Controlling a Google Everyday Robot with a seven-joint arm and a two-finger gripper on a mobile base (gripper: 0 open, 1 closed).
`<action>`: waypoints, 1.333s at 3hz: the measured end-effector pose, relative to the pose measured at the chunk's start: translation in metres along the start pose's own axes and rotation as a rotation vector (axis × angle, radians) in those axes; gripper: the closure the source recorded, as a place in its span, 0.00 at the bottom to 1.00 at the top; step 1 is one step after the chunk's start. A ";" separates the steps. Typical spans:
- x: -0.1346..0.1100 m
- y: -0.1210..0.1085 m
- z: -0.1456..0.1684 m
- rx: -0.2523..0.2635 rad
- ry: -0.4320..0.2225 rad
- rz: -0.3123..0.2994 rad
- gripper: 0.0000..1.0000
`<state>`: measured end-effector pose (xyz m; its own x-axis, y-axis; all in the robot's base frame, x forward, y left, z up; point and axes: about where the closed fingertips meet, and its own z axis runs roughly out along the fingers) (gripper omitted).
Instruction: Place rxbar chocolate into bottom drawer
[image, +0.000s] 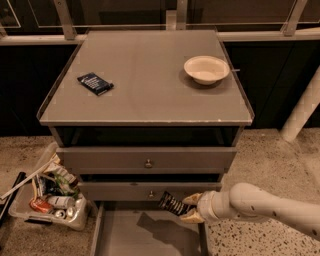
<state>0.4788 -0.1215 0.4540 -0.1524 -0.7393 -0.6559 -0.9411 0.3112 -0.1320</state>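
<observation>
My gripper (189, 207) comes in from the lower right on a white arm and is shut on the rxbar chocolate (172, 203), a small dark wrapped bar with pale lettering. The bar sticks out to the left of the fingers (192, 199) and hangs above the right part of the bottom drawer (120, 235). That drawer is pulled out, a wide shallow grey tray with a flat floor; the bar and gripper cast a shadow on it. The bar hangs just in front of the middle drawer's face.
Two knobbed grey drawers (148, 161) are shut above. On the cabinet top (145, 95) lie a dark blue packet (95, 83) at the left and a white bowl (206, 69) at the right. A clear bin of clutter (47, 192) stands on the floor at the left.
</observation>
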 end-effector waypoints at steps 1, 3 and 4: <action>0.000 0.000 0.000 0.000 0.000 0.000 1.00; 0.015 0.005 0.031 0.012 -0.005 0.000 1.00; 0.040 0.020 0.069 -0.014 -0.034 0.003 1.00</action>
<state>0.4745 -0.1036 0.3741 -0.1451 -0.7178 -0.6810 -0.9447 0.3050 -0.1202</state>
